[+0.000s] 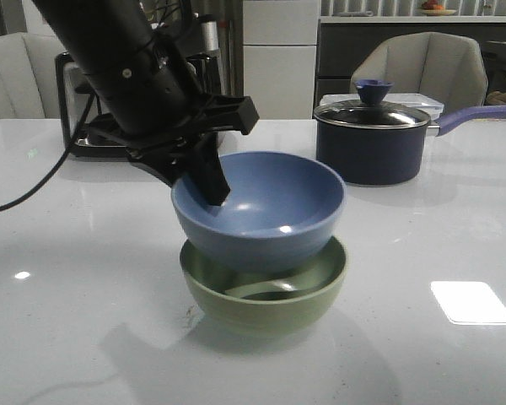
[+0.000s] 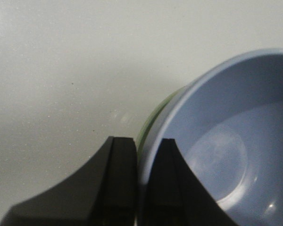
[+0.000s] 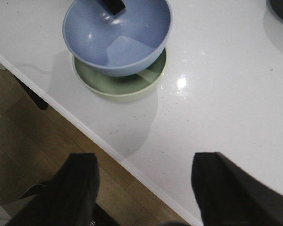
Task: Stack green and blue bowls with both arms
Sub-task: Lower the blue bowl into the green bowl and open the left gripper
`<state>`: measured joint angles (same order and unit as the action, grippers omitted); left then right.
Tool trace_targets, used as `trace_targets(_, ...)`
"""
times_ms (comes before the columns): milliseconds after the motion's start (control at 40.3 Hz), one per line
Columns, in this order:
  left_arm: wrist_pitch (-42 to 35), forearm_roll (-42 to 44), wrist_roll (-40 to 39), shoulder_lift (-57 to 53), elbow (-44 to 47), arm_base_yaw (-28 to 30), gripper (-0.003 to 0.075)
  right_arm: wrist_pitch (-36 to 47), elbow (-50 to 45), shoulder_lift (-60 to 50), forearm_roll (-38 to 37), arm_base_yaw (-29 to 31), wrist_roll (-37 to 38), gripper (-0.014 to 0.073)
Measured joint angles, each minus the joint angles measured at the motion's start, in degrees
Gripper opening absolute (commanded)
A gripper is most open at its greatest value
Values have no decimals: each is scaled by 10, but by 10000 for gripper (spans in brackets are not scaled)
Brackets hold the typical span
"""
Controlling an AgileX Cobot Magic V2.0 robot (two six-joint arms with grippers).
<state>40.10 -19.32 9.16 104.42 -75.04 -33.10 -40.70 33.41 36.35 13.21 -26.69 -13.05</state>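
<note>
The blue bowl [image 1: 266,211] is tilted just above the green bowl [image 1: 266,297] at the middle of the white table. My left gripper [image 1: 204,187] is opening at the blue bowl's left rim, one finger inside the bowl and one outside. The left wrist view shows the blue bowl [image 2: 231,141] rim between that gripper's fingers, with a sliver of green bowl [image 2: 150,123] beyond. In the right wrist view the blue bowl [image 3: 118,35] is over the green bowl [image 3: 125,84], far from my right gripper [image 3: 144,162], which hangs open over the table's front edge.
A dark navy lidded saucepan [image 1: 373,139] with a purple handle stands at the back right. A black appliance [image 1: 97,118] with a cable lies at the back left. The table edge [image 3: 132,165] and wooden floor show under the right gripper. Chairs stand behind the table.
</note>
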Motion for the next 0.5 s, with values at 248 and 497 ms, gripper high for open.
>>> trace_targets(248, -5, -9, 0, 15, 0, 0, 485, 0, 0, 0, 0, 0, 0, 529)
trace_targets(497, -5, -7, 9, 4, 0, 0, 487, 0, 0, 0, 0, 0, 0, 529)
